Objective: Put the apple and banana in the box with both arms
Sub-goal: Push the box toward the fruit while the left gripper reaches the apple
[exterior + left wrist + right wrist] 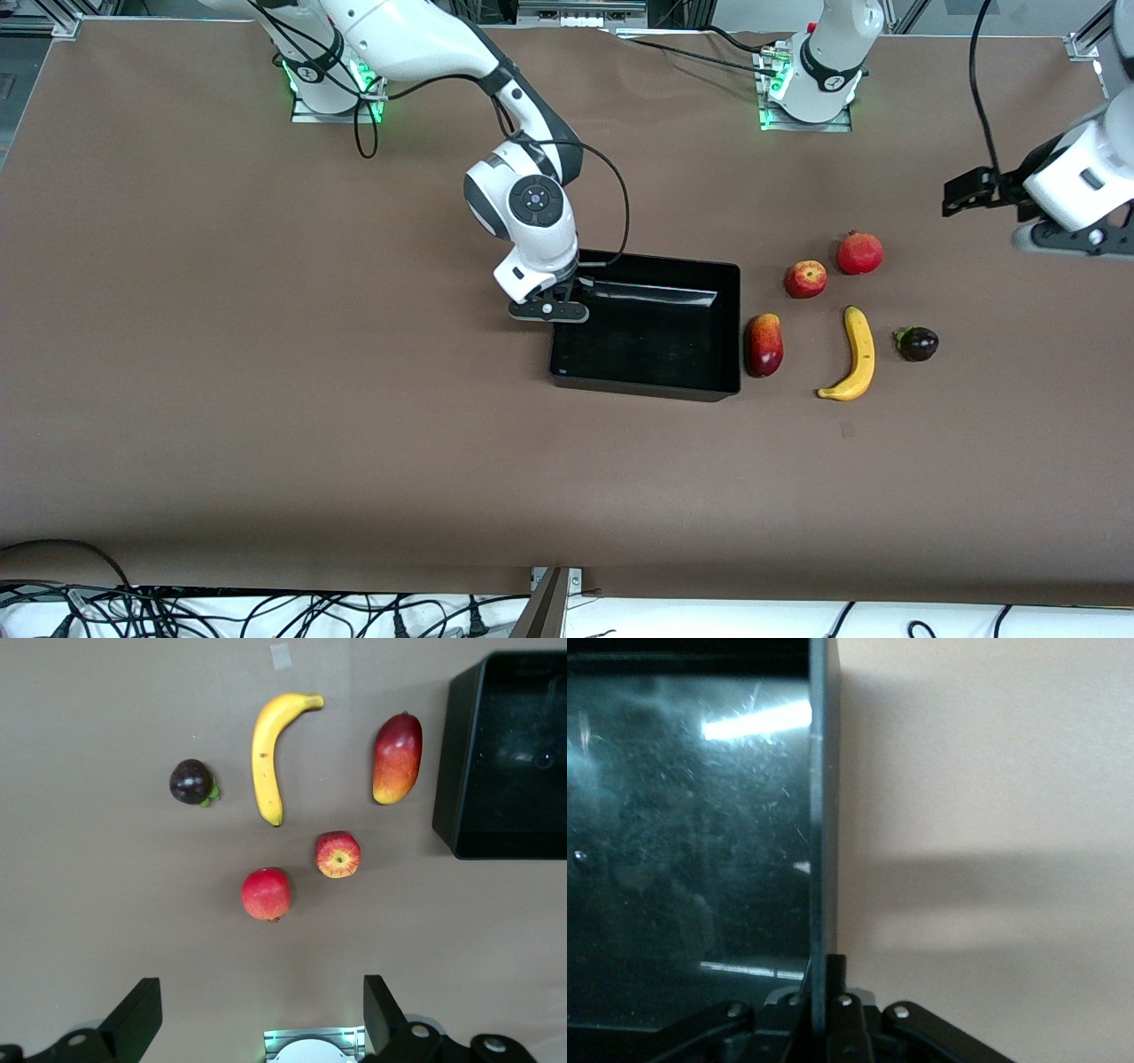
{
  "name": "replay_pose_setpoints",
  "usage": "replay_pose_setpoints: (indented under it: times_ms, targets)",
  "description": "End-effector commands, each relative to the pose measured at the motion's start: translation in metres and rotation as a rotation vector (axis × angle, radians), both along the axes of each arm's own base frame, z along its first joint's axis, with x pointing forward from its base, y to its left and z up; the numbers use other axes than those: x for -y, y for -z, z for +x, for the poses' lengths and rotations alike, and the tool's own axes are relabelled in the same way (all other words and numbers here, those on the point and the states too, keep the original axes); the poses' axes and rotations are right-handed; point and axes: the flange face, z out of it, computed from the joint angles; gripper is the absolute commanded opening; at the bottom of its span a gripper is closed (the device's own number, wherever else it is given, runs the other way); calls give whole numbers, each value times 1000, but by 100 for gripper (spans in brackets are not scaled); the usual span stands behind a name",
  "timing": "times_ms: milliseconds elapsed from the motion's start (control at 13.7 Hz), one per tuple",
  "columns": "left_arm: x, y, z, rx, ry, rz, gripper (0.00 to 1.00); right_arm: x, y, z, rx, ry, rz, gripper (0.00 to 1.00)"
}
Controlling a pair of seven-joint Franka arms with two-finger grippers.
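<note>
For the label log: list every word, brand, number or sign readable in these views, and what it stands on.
No readable text in any view.
Round marks on the collars at both arm bases: too small to read.
Box, banana, apple: no labels.
Small pale square on the table by the banana's tip: blank.

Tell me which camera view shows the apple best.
The left wrist view: the apple appears large from straight above, stem dimple and yellow streaks clear, between the banana and a plain red fruit. The front view shows it smaller, near the box. The right wrist view misses it.
</note>
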Motion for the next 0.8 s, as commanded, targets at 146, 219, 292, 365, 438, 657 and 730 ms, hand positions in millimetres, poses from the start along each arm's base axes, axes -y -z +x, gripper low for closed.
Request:
replay_pose_setpoints:
  times_ms: [146,219,292,365,438,657,730]
  targets:
    - [21,82,33,-106,1,3,100,-10,-24,5,31,-30,29,100]
    - [28,97,39,-103,-26,11,100,-8,-40,9,45,-32,41,100]
    - [40,117,40,-106,-39,19,100,-4,-59,13,54,-38,44,100]
    - [44,139,38,-94,-46,21,100,2,-82,15,53,-38,41,100]
    - [44,165,29,-75,-44,19,100,14,-109,21,51,-23,33,100]
    - [64,215,-9,-25,3,14,100,85,-202,48,49,33,-8,100]
    - [64,229,-16,-21,7,14,100,112,-228,52,21,9,-31,100]
